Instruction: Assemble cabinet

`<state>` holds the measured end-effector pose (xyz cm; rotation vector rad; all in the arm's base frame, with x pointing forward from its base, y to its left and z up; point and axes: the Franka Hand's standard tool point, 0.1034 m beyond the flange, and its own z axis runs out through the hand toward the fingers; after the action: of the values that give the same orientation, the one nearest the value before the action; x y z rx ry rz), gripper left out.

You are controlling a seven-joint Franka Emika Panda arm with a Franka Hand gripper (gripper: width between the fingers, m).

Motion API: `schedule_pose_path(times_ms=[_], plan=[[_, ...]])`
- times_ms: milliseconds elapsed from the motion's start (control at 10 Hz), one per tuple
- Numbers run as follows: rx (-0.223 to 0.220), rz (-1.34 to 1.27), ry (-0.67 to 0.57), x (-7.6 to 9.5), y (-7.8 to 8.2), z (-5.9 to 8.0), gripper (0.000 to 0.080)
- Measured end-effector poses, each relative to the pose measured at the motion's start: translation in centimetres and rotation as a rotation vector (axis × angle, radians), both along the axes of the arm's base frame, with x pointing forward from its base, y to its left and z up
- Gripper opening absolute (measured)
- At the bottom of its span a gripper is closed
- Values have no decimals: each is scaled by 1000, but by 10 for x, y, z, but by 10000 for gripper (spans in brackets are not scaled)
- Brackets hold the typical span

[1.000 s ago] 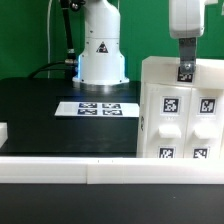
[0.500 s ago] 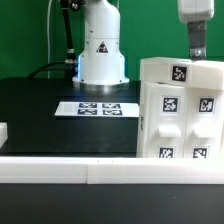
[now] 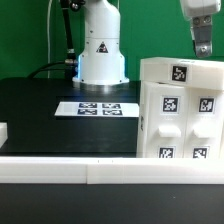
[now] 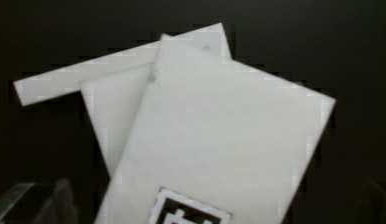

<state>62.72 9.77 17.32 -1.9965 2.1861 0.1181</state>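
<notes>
The cabinet (image 3: 180,110) is a large white box with black-and-white tags, standing on the black table at the exterior view's right. Its front shows raised tagged panels, and one tag lies on its top. My gripper (image 3: 203,46) hangs in the air just above the cabinet's top right and touches nothing. In the wrist view the cabinet's white top (image 4: 225,130) fills the middle of the frame below me, with a tag at its near edge. A faint finger (image 4: 33,205) shows far off to one side, so the jaws stand apart and empty.
The marker board (image 3: 100,108) lies flat on the black table in front of the white robot base (image 3: 101,50). A small white block (image 3: 3,132) sits at the left edge. A white rail (image 3: 70,170) runs along the front.
My gripper has risen from the tag on the cabinet's top and shifted slightly to the exterior view's right. The cabinet's top has moved slightly to that view's left.
</notes>
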Motion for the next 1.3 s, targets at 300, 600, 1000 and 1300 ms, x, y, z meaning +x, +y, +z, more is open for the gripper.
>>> schedule_pose_path(times_ms=[300, 600, 1000, 1300], plan=[[-34, 445, -80, 5, 1, 5, 797], [-57, 790, -153, 9, -10, 4, 797], [-121, 1285, -220, 8, -11, 3, 797], [-185, 1711, -234, 5, -8, 0, 797]])
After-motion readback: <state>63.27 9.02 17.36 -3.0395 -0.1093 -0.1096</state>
